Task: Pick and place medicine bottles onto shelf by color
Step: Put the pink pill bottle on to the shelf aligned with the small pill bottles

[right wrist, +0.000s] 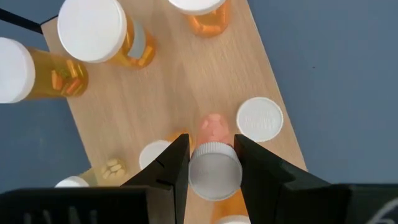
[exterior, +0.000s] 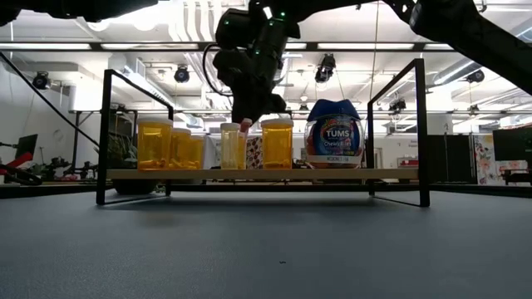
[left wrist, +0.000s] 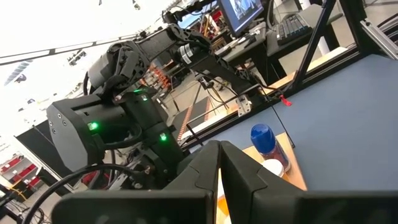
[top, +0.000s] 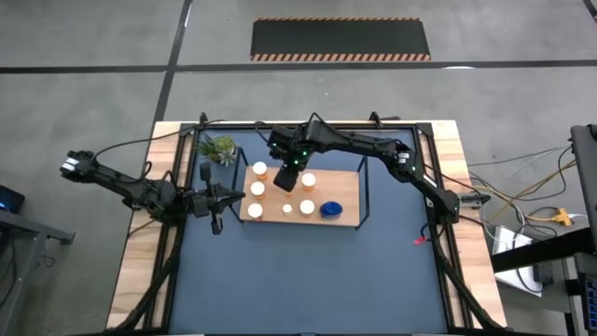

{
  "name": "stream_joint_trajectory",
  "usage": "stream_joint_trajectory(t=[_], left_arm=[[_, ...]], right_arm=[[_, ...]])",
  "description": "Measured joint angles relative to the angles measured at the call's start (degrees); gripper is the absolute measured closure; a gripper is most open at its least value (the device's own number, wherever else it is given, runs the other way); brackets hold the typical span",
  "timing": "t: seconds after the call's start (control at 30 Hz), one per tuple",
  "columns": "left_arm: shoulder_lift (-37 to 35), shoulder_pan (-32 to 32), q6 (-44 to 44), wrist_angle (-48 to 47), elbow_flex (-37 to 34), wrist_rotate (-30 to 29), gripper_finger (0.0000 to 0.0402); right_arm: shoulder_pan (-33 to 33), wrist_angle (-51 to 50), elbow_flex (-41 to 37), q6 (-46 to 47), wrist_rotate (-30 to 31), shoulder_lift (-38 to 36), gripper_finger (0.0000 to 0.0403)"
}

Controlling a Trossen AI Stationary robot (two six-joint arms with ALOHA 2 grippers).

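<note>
A small white-capped bottle (right wrist: 214, 172) is pinched between the jaws of the right gripper (right wrist: 213, 163), held above the shelf (top: 347, 218) near its middle. Its long axis runs along the line of the fingers, cap toward the wrist, and the body appears pinkish, though little of it shows. Right under and around it stand orange, white-capped bottles, with a tiny white bottle (right wrist: 259, 118) just beside that spot and more orange bottles (top: 260, 170) standing toward the shelf's plant-side end; the blue bottle (top: 331, 209) stands at the opposite end. The coming set-down therefore turns on a clear spot. The left gripper (top: 216, 201) waits off the shelf's plant-side end, jaws pressed together.
</note>
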Motion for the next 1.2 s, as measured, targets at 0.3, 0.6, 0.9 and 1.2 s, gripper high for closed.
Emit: stream_joint_trajectory(t=[0.3,0.6,0.9,1.2], left_arm=[[0.0,0.0,0.0,0.0,0.0,0.0,0.0402],[0.0,0.0,0.0,0.0,0.0,-0.1,0.0402],[0.0,0.0,0.0,0.0,0.0,-0.1,0.0402],[0.0,0.0,0.0,0.0,0.0,-0.5,0.0402]], right_arm=[[1.2,-0.1,-2.4,-1.5,-0.7,0.0,0.0300],[2.7,0.1,-2.8,-4.1,-0.8,0.0,0.0300],[2.9,0.1,-2.6,-5.5,-0.6,0.0,0.0300],[2.9,1.8,-0.4,-6.4,-0.6,-0.1,0.0300]])
